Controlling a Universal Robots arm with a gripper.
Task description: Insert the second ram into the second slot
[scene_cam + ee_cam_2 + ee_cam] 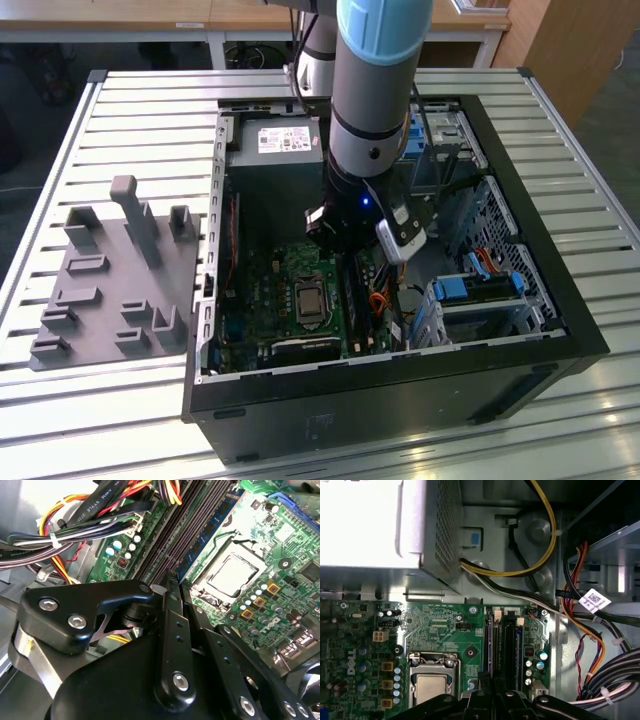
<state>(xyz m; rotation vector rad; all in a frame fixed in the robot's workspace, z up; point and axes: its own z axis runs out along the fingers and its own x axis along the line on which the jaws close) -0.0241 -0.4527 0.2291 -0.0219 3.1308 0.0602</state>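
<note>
My gripper (348,255) is down inside the open computer case (400,385), over the row of memory slots (368,300) beside the processor socket (432,685). The second ram (210,537) is a thin blue stick standing on edge along the slot nearest the socket. In the first wrist view the second ram (488,645) runs toward my gripper (495,689). In the second wrist view its near end passes in between the fingertips of my gripper (177,587), which is shut on it. How deep it sits in the slot is hidden.
Bundled power cables (90,525) hang close beside the slots. The silver power supply (280,145) stands behind the board. Drive bays with light-blue clips (470,290) are on the exterior view's right. A grey parts fixture (115,270) lies outside the case on the left.
</note>
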